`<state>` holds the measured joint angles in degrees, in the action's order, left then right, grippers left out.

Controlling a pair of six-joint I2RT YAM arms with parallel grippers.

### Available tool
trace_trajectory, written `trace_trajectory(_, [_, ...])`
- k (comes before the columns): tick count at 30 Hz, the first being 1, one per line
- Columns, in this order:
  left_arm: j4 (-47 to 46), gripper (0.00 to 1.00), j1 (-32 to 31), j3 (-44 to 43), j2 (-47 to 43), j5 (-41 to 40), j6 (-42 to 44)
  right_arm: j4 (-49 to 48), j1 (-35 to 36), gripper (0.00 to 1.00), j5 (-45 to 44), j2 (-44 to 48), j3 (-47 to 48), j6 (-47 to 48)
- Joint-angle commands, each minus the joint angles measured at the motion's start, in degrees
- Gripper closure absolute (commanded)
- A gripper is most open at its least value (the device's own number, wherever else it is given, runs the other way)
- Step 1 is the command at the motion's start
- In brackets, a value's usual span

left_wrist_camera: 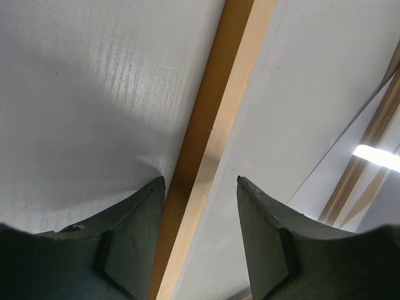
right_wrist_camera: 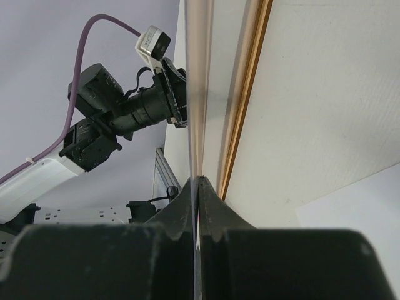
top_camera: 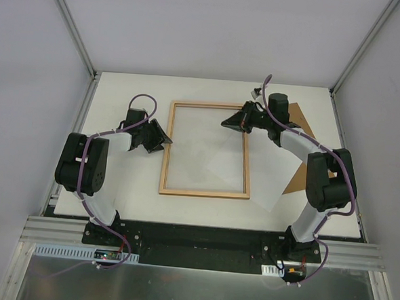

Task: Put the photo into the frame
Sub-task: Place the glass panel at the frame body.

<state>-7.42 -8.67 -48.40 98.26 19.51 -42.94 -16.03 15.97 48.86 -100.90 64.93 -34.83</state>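
Photo (top_camera: 273, 192) was held up on edge over the frame, not yet seated. Left jaws stood spread astride the left rail. Right jaws, pressed together on the photo, sat beside the right rail. Aligning it inside was left to do.

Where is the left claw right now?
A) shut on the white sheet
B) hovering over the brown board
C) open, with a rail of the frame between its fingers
C: the left wrist view shows the left claw open, with a wooden rail of the frame running between its two fingers.
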Motion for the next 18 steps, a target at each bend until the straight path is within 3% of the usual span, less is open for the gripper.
trace_trajectory(1, [6.4,0.50,-0.5,0.6,2.6,-1.1,2.5,-3.9,0.2,0.99,1.3,0.6,3.0,0.9])
trace_trajectory(18, [6.3,0.49,-0.5,0.4,2.8,-0.9,2.5,-6.9,0.3,0.99,0.4,-1.1,1.4,-1.5])
